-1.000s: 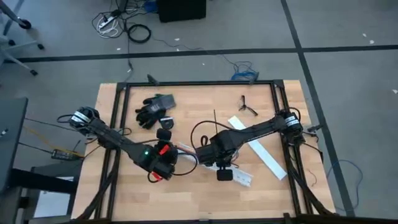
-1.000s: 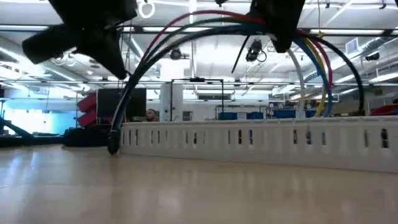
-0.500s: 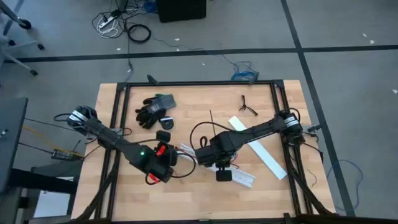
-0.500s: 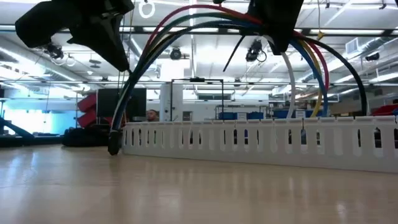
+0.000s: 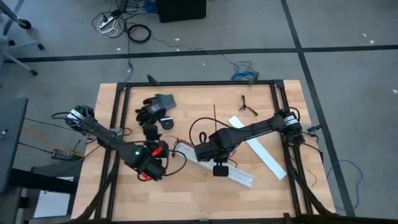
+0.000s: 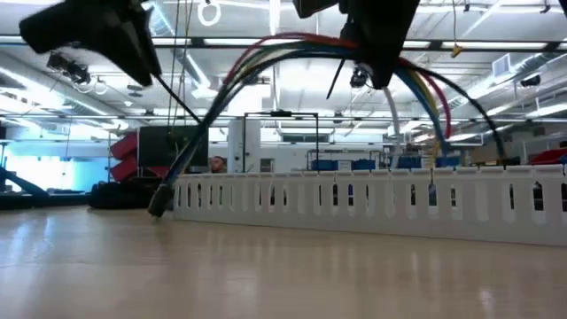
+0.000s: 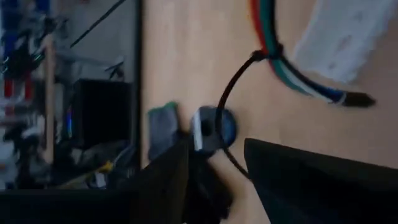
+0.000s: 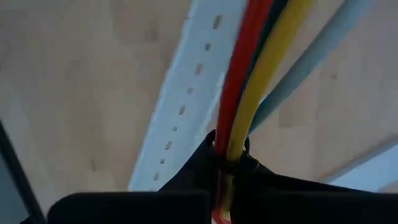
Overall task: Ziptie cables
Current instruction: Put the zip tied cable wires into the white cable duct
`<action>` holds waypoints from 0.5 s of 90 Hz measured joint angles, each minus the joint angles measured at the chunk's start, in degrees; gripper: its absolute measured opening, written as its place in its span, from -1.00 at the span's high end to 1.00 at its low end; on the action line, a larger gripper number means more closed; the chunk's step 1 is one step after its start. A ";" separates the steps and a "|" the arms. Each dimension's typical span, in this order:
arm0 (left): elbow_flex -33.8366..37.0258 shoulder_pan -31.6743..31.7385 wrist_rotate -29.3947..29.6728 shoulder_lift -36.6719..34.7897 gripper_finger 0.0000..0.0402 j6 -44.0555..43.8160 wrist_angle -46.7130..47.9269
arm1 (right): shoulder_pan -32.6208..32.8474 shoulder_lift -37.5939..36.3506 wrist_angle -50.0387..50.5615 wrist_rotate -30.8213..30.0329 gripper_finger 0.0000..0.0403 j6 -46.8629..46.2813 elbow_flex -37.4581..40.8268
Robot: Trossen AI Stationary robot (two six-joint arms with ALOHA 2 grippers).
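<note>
The cables (image 6: 266,49), a bunch of red, blue, yellow, white and black wires, arch above the table between my two grippers. One end of the bunch (image 6: 159,204) is down by the table. The ziptie (image 7: 222,106), a thin black strap, loops round the bunch (image 7: 267,59) and runs back to my left gripper (image 5: 151,167), which is open. My right gripper (image 5: 202,151) is shut on the cables at the top of the arch (image 6: 372,40). My left gripper has the ziptie's free tail (image 7: 235,163) at one fingertip, not gripped; the exact place of contact is hidden by the fingers. The strap runs in a curve from the fingers to its loop round the cables (image 7: 256,57), clear of the table. My right gripper pinches the cable bunch (image 8: 229,146) between its two fingers, coming from above with the fingers across the wires. The bunch is lifted and bends down on both sides of the hold.
A long white slotted channel (image 5: 233,174) lies under the grippers, and a second white strip (image 5: 264,152) lies to the right. Black gloves (image 5: 152,109), a round black disc (image 5: 165,122) and a small forked clip (image 5: 247,106) lie farther back. Black frame rails (image 5: 118,124) edge the table.
My left gripper has gone toward the table's left edge. My right gripper has shifted a little the same way with the cables. The cable arch has become lower and flatter, and its lower end now leans more.
</note>
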State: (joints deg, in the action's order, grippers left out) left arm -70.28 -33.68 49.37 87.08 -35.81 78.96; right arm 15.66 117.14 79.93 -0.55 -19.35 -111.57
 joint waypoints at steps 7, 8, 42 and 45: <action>0.86 -2.33 0.33 -2.09 0.25 -6.94 0.56 | -0.17 0.03 -0.03 0.11 0.94 0.04 0.00; 1.13 -2.72 0.33 -2.41 0.25 -7.92 0.40 | -0.17 0.04 -0.03 0.12 0.94 0.04 0.00; 16.15 -11.74 8.22 -6.57 0.25 -26.50 -16.65 | 1.28 0.07 0.66 0.73 0.94 0.10 -0.02; 16.60 -11.75 8.30 -6.57 0.25 -27.24 -16.76 | 1.51 0.07 1.08 0.75 0.94 -0.39 -0.02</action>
State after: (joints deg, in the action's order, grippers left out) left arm -53.68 -45.43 57.67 80.51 -63.05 62.19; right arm 17.16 117.21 81.01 0.20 -19.74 -111.59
